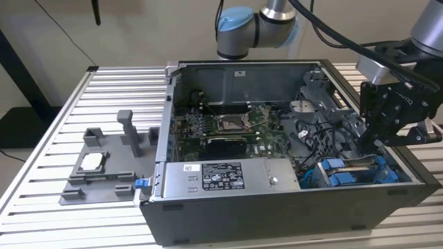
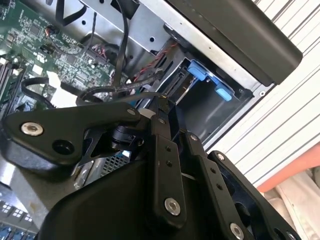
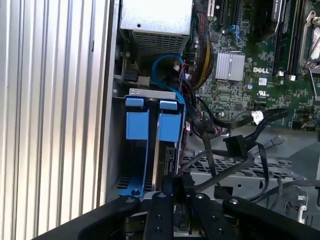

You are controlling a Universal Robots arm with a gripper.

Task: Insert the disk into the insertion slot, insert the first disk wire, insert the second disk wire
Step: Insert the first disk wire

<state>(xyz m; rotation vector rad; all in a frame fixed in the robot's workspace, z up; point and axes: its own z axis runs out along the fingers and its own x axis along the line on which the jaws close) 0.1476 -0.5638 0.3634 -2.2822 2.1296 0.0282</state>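
Disk (image 3: 170, 126): seated in its blue carrier frame inside the insertion slot, standing on edge, with its blue tab at the bay's open end.
Insertion slot (image 3: 135, 167): a dark metal bay with blue rails, in the corner of the computer case (image 1: 277, 212) at the near edge on the exterior view's right, against the case's side wall.
Gripper (image 3: 178, 181): in the first wrist view it sits at the end of the bay opposite the blue tabs, its tips just beside the disk's end; in the exterior view it hangs over that same corner of the case.
Jaws: drawn together with only a thin dark gap between them; I cannot tell whether anything is pinched there.
Wires: a black connector (image 3: 235, 145) on a flat black wire lies loose just beside the bay, apart from the disk; a blue cable (image 3: 161, 64) loops near the bay's tab end.
Motherboard (image 1: 235, 129): green, on the case floor, in the middle.
Silver box (image 1: 229, 176): along the case's near edge, with a white sticker on top.
Worktop (image 1: 124, 88): slatted metal, carrying the case.
Grey fixture (image 1: 104, 168): on the worktop beside the case, toward the edge on the exterior view's left, with a small silver chip (image 1: 92, 162) resting in it.
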